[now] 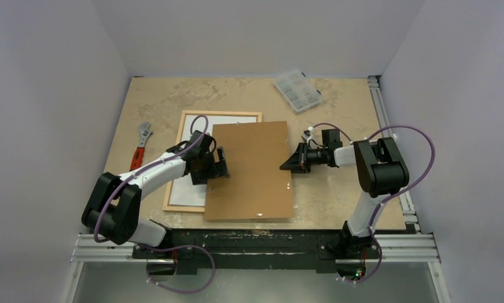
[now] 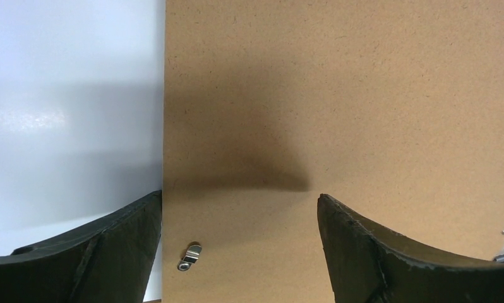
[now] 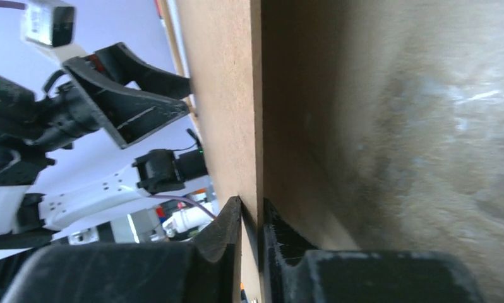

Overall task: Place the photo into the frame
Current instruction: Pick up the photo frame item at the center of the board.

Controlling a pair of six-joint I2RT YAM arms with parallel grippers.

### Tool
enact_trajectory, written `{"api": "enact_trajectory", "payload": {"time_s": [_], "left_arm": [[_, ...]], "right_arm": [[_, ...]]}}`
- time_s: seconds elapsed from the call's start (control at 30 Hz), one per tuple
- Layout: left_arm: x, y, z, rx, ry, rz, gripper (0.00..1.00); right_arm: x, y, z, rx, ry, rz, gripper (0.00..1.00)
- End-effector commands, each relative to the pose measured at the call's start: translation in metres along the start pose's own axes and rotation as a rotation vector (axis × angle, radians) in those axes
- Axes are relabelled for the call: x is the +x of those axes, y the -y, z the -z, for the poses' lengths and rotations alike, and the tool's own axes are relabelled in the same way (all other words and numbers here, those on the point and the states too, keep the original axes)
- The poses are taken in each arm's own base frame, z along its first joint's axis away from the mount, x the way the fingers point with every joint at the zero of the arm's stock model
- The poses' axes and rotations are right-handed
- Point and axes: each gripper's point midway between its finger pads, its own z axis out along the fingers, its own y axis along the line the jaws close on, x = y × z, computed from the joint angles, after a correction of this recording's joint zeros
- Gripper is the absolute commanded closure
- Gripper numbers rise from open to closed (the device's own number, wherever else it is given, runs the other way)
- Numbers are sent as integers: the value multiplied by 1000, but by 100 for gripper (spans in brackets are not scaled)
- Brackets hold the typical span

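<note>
Right tool (image 3: pixel 251 205) is clamped tight on the right edge of the brown backing board (image 1: pixel 252 170), fingers pinching it from both sides. That edge sits clear of the tabletop (image 1: pixel 338 202) in the right wrist view. Left tool (image 2: pixel 240 196) hangs spread wide over the board's left edge with nothing in its grasp, one finger above white, the other above brown. There's a small metal clip (image 2: pixel 190 256) on the board between them. The frame (image 1: pixel 218 113) lies flat left of the tabletop's middle, with the board covering its right part. The photo (image 1: pixel 237 120) lies inside the frame, white back up. Over by the left edge there's a wrench (image 1: pixel 141 144), and a clear parts box (image 1: pixel 298 90) sits near the far edge.
</note>
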Motion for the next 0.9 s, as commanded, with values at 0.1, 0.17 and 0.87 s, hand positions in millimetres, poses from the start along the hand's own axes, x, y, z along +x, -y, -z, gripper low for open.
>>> {"api": "enact_trajectory", "payload": {"time_s": [0.1, 0.17, 0.87], "left_arm": [[-5, 13, 5, 75, 22, 2, 13], [-6, 14, 10, 82, 34, 1, 12], [-6, 85, 31, 307, 51, -31, 16]], "right_arm": [[-3, -49, 12, -83, 18, 98, 100], [-5, -60, 16, -89, 28, 115, 100], [-34, -259, 177, 248, 624, 440, 100]]}}
